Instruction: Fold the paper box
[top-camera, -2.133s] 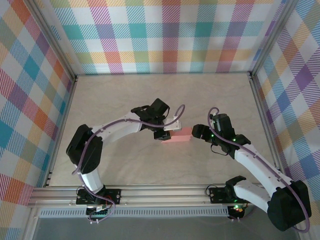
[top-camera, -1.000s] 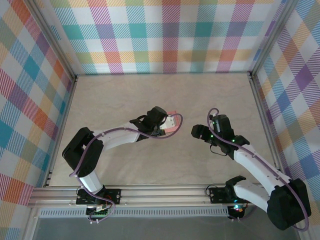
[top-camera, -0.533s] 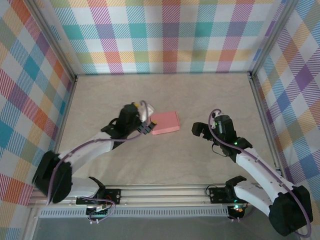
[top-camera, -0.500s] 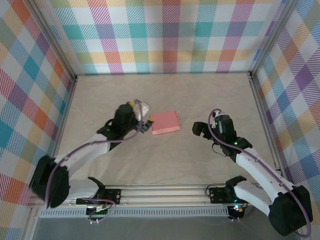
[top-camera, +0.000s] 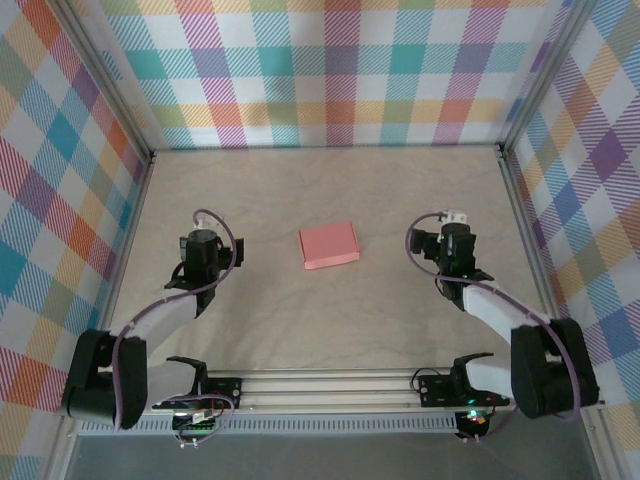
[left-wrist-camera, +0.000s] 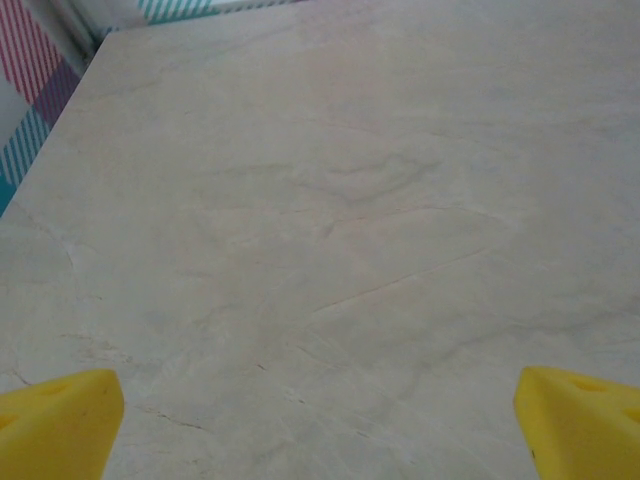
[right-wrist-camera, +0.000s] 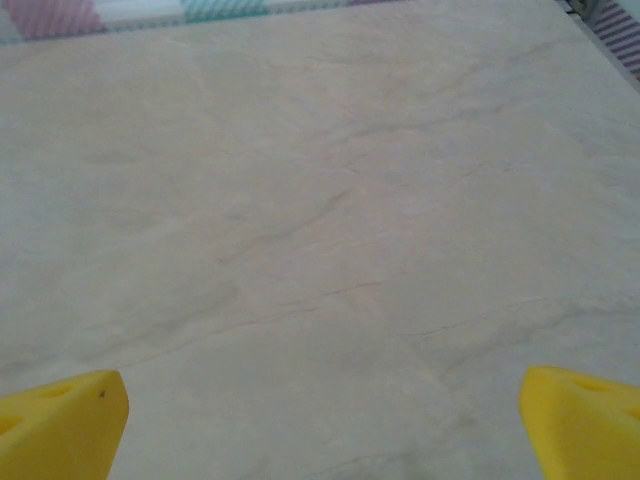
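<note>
Both jaws standing wide open, empty, flanking box (top-camera: 329, 245) well apart; box lying flat, closed, on bench (top-camera: 330, 330); folding seemingly finished, so nothing needing holding.

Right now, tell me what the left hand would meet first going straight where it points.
The way looks free: the open left hand points down at the bare table a little way ahead, probably its first contact. The paper box lies off to its right.

No text, label, brand, number or sign can be read on anything here.
</note>
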